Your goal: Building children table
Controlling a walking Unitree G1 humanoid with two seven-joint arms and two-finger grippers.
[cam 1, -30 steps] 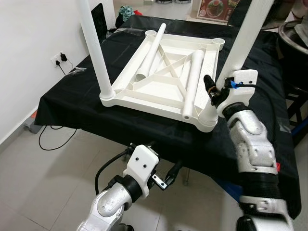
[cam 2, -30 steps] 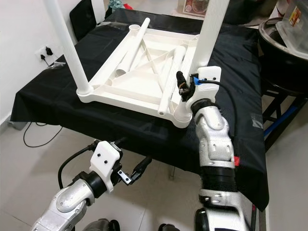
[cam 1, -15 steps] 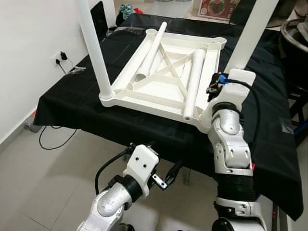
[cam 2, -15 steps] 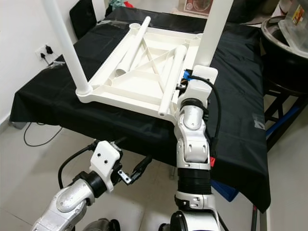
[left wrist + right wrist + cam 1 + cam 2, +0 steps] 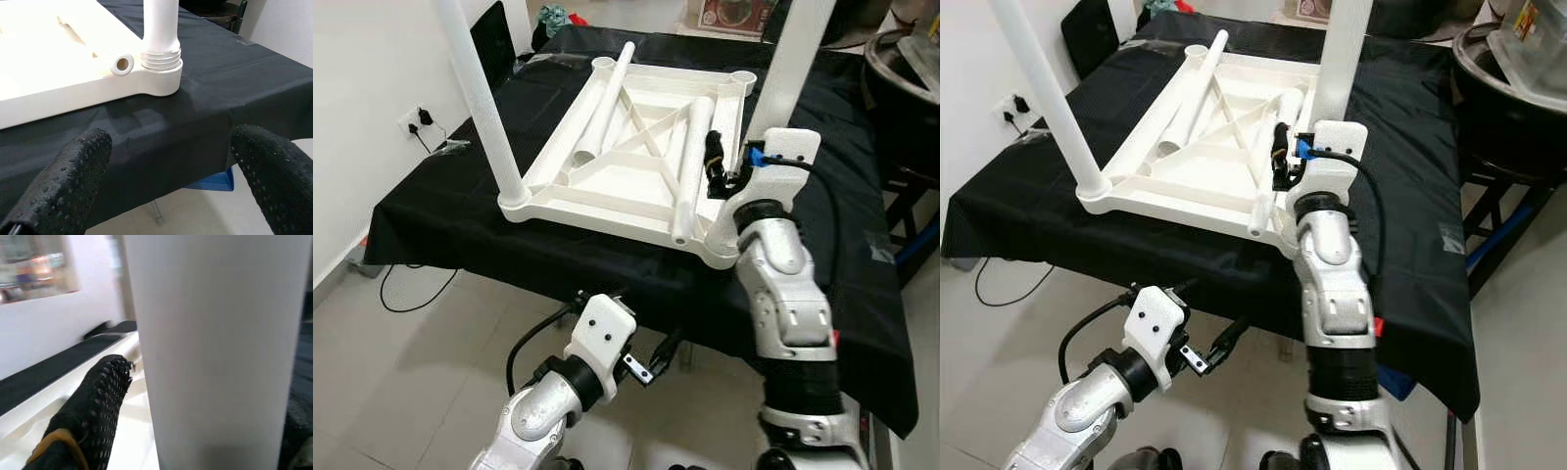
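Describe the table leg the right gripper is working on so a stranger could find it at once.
On the black-covered table lies an upside-down white tabletop. Two legs stand upright in its near corners; the one meant is the near right leg, with the right gripper partway up it. Two others lie loose inside.

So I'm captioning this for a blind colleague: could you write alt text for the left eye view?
The right gripper is partway up an upright white plastic leg on an upturned white plastic tabletop on a black-clothed table. The left gripper hangs below the table's edge.
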